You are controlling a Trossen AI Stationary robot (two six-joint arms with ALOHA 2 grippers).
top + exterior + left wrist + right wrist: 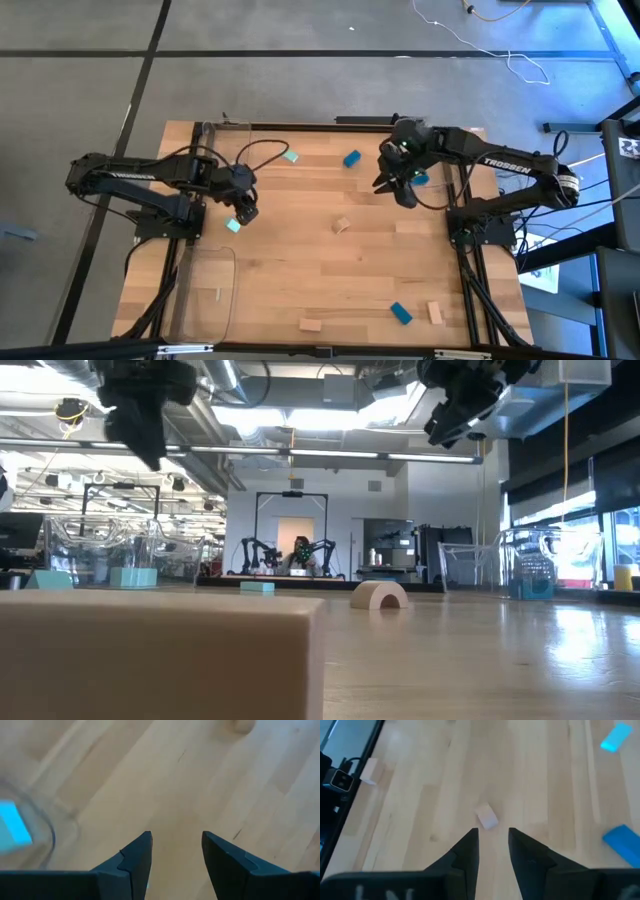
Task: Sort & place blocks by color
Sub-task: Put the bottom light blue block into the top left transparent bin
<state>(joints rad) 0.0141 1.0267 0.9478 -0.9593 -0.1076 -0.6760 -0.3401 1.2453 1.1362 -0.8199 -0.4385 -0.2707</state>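
Note:
Small blocks lie scattered on the wooden table. A mint block (233,225) lies just beside my left gripper (245,208), which hangs above the table, open and holding nothing (176,840). Another mint block (291,156) and a blue block (351,158) lie toward the far edge. A pale wooden arch (342,225) stands mid-table on its two feet (378,595). My right gripper (397,188) hovers high at the far right, open and holding nothing (493,832), pointing toward the arch (486,816). A blue block (420,179) shows just behind it.
Near the front edge lie a blue block (401,313) and two wooden blocks (310,324) (434,312). A clear tray (205,290) sits at the near left, and a second clear tray (470,170) at the far right. Open tabletop lies around the arch.

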